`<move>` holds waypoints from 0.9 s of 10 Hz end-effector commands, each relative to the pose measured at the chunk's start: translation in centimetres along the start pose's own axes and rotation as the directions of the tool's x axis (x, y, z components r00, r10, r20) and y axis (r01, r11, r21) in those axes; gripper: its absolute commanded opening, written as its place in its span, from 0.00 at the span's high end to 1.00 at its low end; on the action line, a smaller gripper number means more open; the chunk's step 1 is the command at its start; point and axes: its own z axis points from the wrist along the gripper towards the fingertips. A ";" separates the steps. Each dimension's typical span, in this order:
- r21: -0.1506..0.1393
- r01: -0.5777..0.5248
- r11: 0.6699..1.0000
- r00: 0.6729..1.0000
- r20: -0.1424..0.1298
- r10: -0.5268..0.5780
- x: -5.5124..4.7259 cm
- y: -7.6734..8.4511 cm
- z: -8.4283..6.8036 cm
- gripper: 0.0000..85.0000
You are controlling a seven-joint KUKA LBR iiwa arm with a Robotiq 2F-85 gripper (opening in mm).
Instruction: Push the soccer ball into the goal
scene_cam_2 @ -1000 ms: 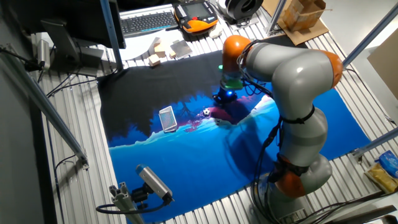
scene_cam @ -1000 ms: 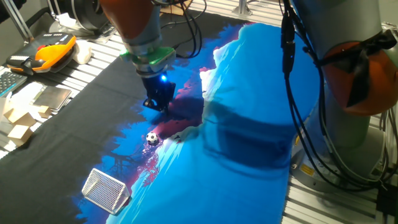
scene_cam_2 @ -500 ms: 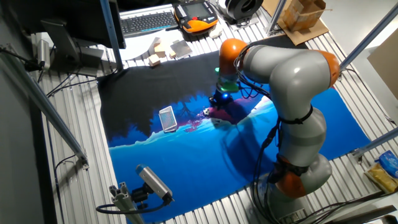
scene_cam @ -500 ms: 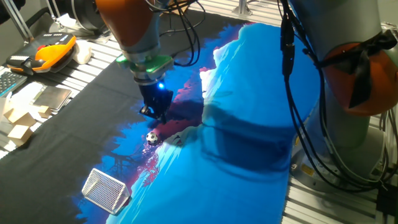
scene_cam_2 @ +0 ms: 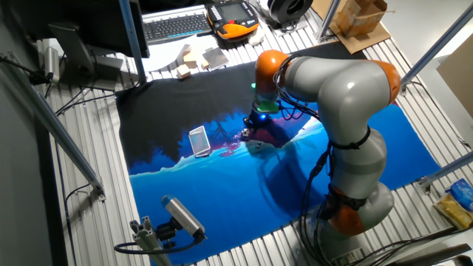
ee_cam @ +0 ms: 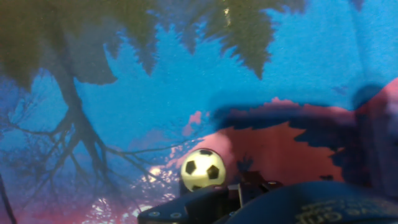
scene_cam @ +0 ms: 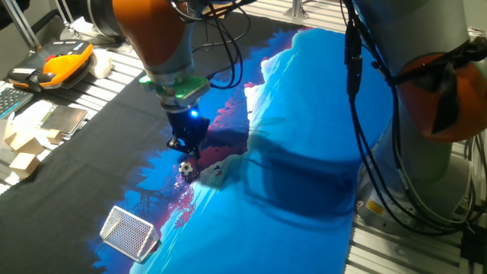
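Observation:
The soccer ball (scene_cam: 185, 168) is tiny, white with black patches, and lies on the blue printed cloth. My gripper (scene_cam: 185, 148) hangs just behind and above it, its black fingers drawn together into one tip with nothing held. In the hand view the soccer ball (ee_cam: 203, 170) sits right in front of the dark gripper (ee_cam: 208, 202) body at the bottom edge. The goal (scene_cam: 129, 232), a white wire-mesh wedge, stands further along toward the cloth's near corner, well apart from the ball. In the other fixed view my gripper (scene_cam_2: 251, 130) nearly covers the ball, and the goal (scene_cam_2: 199, 140) stands to its left.
A black cloth (scene_cam: 122, 106) borders the blue one. Off the cloths lie an orange pendant (scene_cam: 65, 65), wooden blocks (scene_cam: 19, 152) and a keyboard (scene_cam_2: 176, 26). The arm's grey base and cables (scene_cam: 365, 137) rise on the right. A camera mount (scene_cam_2: 177, 218) sits at the near edge.
My gripper has moved down and toward the ball, closing the gap to it. The ball and the goal have stayed where they were.

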 end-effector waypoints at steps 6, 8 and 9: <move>0.012 -0.009 1.000 0.999 0.051 0.008 -0.4 0.3 0.2 1.00; 0.019 -0.013 1.000 0.998 0.068 0.012 -0.5 0.6 0.5 1.00; 0.018 -0.016 1.000 0.997 0.072 0.014 -0.5 0.8 0.6 1.00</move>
